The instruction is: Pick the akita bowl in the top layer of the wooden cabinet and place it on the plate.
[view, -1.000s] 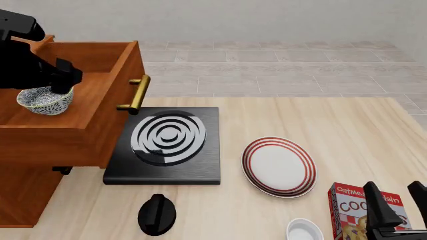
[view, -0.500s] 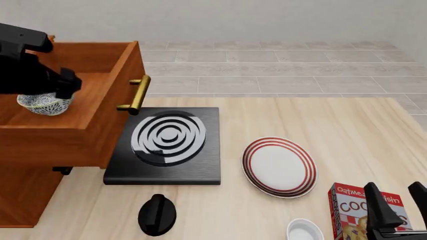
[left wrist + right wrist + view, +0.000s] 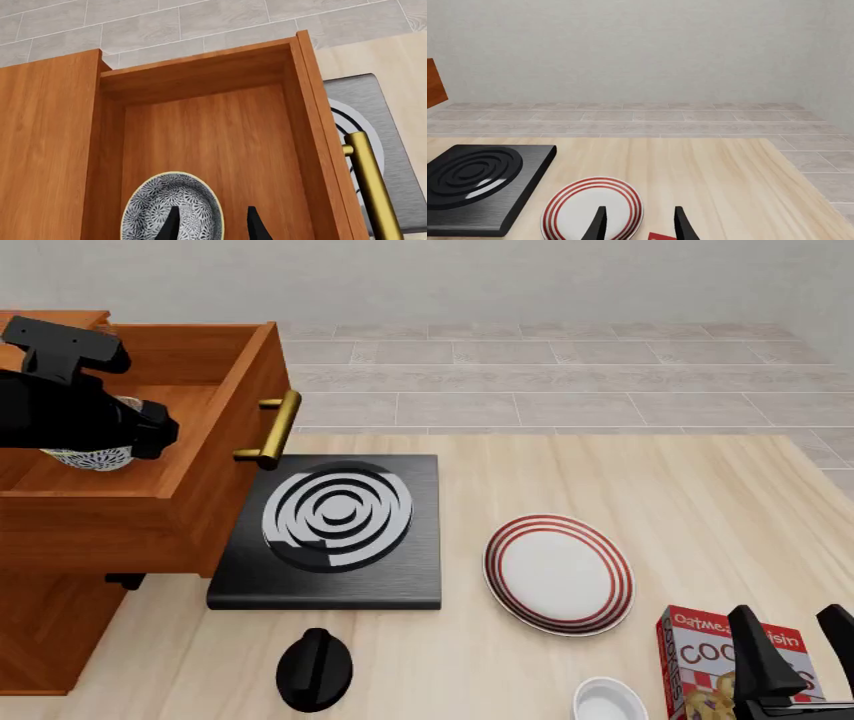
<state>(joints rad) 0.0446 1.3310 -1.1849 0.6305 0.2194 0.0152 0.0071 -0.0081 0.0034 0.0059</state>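
The akita bowl (image 3: 171, 209) sits inside the pulled-out top layer (image 3: 200, 480) of the wooden cabinet (image 3: 54, 630); the left pincer (image 3: 209, 226) hangs over it, prongs spread astride the bowl's rim, not pinching. The right pincer (image 3: 637, 224) is spread too, empty, low over the table (image 3: 641, 500) near the plate (image 3: 558, 573).

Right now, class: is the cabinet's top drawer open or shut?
Open. The top drawer is pulled out beside the stove, its inside exposed from above, with the akita bowl sitting in it.
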